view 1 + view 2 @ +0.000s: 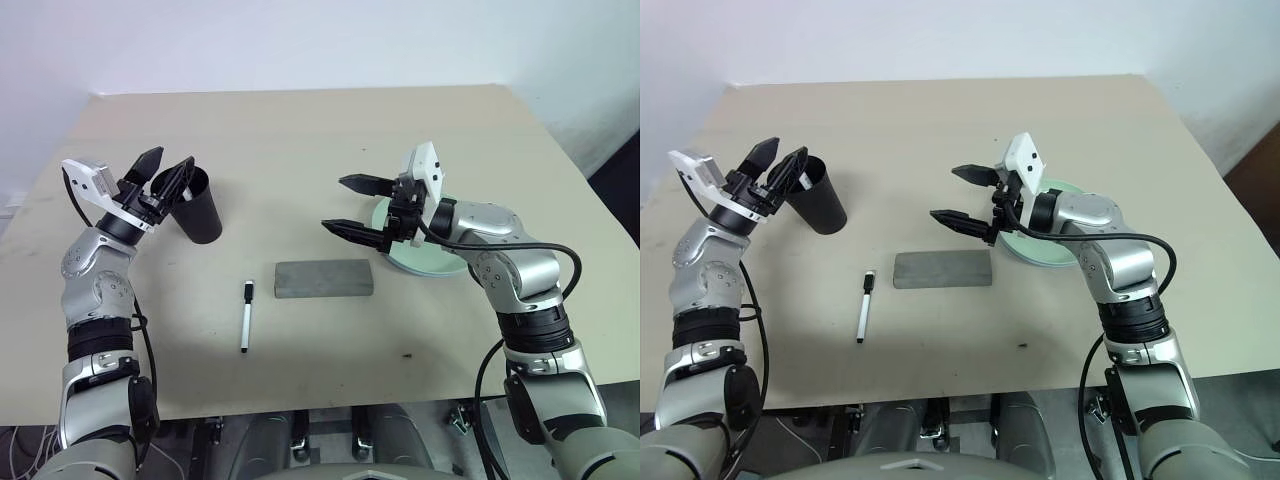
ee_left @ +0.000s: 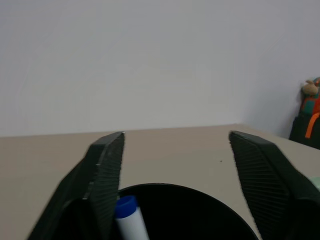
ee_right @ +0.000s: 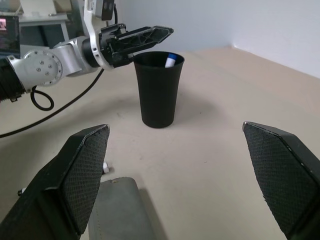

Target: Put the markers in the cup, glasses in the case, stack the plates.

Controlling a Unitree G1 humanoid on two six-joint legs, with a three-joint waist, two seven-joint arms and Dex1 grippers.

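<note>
The black cup (image 1: 203, 215) stands upright at the table's left. My left gripper (image 1: 172, 158) hovers open just over its rim, nothing between its fingers. A blue-capped marker (image 2: 125, 207) leans inside the cup, its cap also showing at the rim (image 3: 171, 60). The black-capped marker (image 1: 246, 315) lies flat on the table in front of the cup. The grey case (image 1: 323, 278) lies shut at the middle. My right gripper (image 1: 335, 203) hangs open and empty, pointing left, above the table beside a pale mint plate (image 1: 440, 268) that my arm partly covers. The glasses are out of view.
The beige table (image 1: 300, 130) stretches bare behind the cup and the case. Its front edge runs close to the black-capped marker. A white wall stands behind the table.
</note>
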